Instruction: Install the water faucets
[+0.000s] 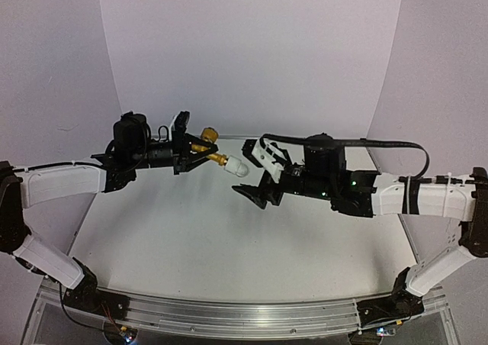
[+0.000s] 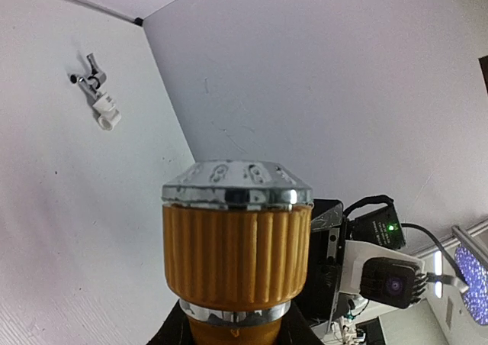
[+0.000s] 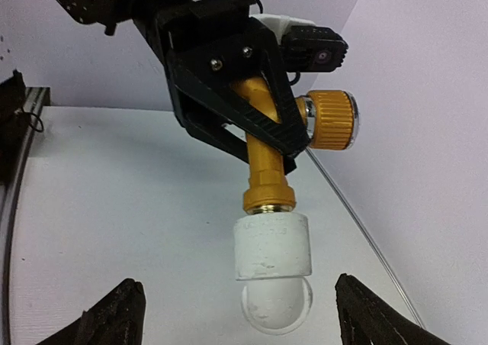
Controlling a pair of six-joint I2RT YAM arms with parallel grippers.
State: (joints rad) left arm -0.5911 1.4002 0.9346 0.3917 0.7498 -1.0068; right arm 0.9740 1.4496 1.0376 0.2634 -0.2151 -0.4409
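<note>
My left gripper [image 1: 191, 153], centre-left, clamps the brass faucet [image 1: 216, 158] by its body in mid-air, with a white fitting [image 1: 239, 169] on its end. Rigid, slick, light metal, I judge; take the body, not the knob [image 3: 333, 120]. My right gripper [image 1: 258, 175] gapes wide and empty, just beside the fitting. The silver faucet [image 2: 93, 74] lies upper left in the left wrist view.

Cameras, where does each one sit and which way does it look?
Top: above and behind the arms, looking down at the table; both arms show, left tool holding the gold faucet.
Left wrist: on the left arm, looking past the knob toward the right arm; its own tool barely shows.
Right wrist: on the right arm, facing the left tool; own open fingers show below.
All share the gold faucet.
</note>
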